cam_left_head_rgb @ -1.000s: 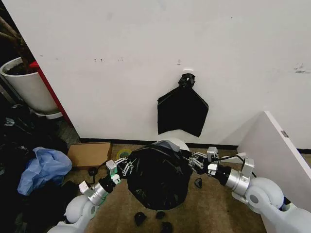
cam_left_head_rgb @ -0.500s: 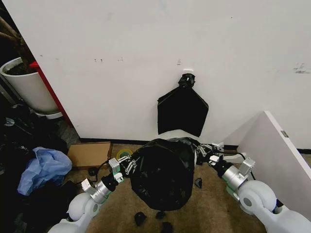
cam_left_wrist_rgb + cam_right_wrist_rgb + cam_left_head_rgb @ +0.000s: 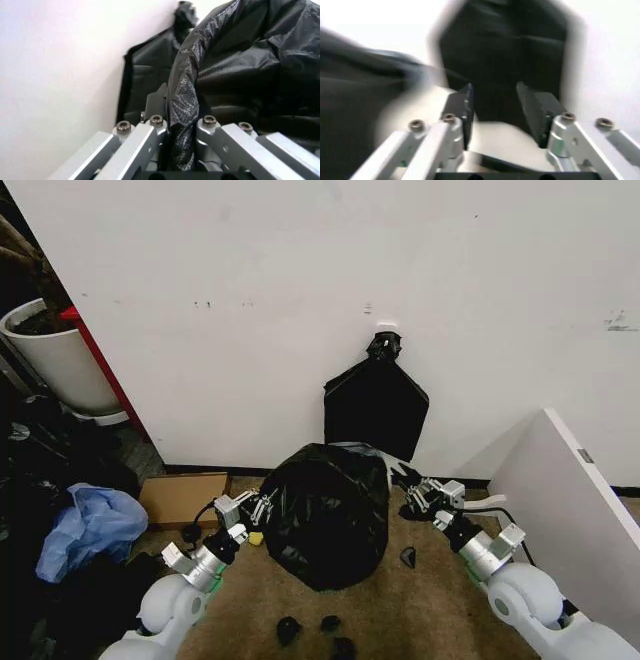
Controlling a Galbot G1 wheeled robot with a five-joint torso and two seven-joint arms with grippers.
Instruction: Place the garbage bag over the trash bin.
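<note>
the garbage bag [image 3: 325, 515] is seen in the lower centre of the head view, draped as a glossy black dome on the brown floor [image 3: 430, 610] against the white wall [image 3: 300, 300]. whatever it covers is hidden by the film, so the trash bin cannot be made out. the left claw [image 3: 262, 511] is placed at the bag's left edge, and in the left wrist view its fingers [image 3: 150, 123] are closed on a fold of the black film [image 3: 185, 97]. the right claw [image 3: 412, 492] is held just right of the bag, apart from it; in the right wrist view its fingers [image 3: 465, 108] are spread with nothing between them. a flat black bag with a knotted top [image 3: 375, 408] is hung on the wall above.
</note>
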